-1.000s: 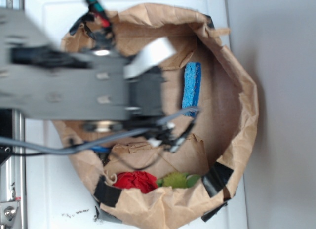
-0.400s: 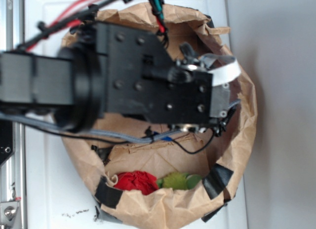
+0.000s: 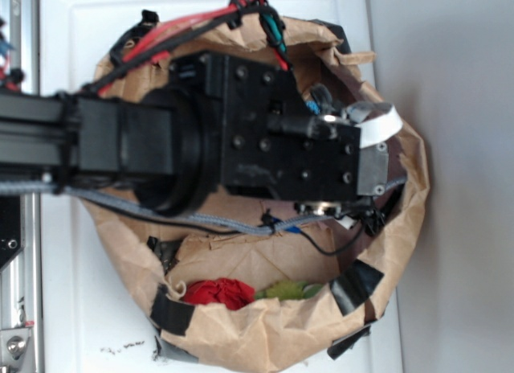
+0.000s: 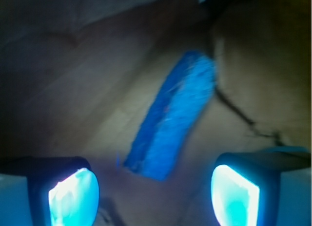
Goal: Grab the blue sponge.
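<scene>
In the wrist view the blue sponge [image 4: 173, 116] lies slanted on the brown paper floor of the bag, a narrow bright-blue slab. My gripper [image 4: 155, 197] is open just above it, its two glowing pads [image 4: 73, 197] set wide apart with the sponge's near end ahead of the gap, not touched. In the exterior view my gripper's black body [image 3: 281, 140] reaches down into the brown paper bag [image 3: 241, 329] and hides the sponge.
A red cloth lump [image 3: 215, 293] and a green object [image 3: 285, 290] lie at the bag's lower side. Black tape patches [image 3: 357, 280] hold the bag's crumpled rim. The bag stands on a white surface [image 3: 72, 309], with a metal rail [image 3: 16, 309] at the left.
My arm has swung right and down into the bag, covering the sponge that was plainly seen a second ago in the exterior view. The bag's right rim is pushed outward a little.
</scene>
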Robot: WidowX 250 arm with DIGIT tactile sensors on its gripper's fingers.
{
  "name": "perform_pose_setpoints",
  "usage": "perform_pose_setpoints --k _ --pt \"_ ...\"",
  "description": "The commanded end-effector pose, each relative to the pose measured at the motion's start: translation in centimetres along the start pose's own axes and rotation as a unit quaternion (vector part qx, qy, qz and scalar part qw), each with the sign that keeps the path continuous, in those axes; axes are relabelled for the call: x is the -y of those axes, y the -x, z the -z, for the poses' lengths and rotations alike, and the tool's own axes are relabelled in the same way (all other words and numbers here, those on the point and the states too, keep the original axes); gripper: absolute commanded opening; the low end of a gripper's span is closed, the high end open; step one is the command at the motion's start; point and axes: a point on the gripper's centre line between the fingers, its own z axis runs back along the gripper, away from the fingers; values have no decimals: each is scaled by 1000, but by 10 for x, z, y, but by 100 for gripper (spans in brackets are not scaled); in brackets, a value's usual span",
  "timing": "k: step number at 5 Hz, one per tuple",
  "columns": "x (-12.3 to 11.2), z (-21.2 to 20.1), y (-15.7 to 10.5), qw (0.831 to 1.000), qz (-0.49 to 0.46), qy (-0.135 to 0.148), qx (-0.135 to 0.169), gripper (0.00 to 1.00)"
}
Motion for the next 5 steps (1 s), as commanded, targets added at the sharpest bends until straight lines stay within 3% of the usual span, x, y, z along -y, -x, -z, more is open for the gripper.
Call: perform_pose_setpoints --k 1,3,4,5 --pt "13 12 -19 1000 -7 6 20 100" --pt "12 29 -22 998 -15 -6 59 100" --pt "9 17 -16 997 -8 8 71 0" --pt "7 13 -11 997 5 12 83 0"
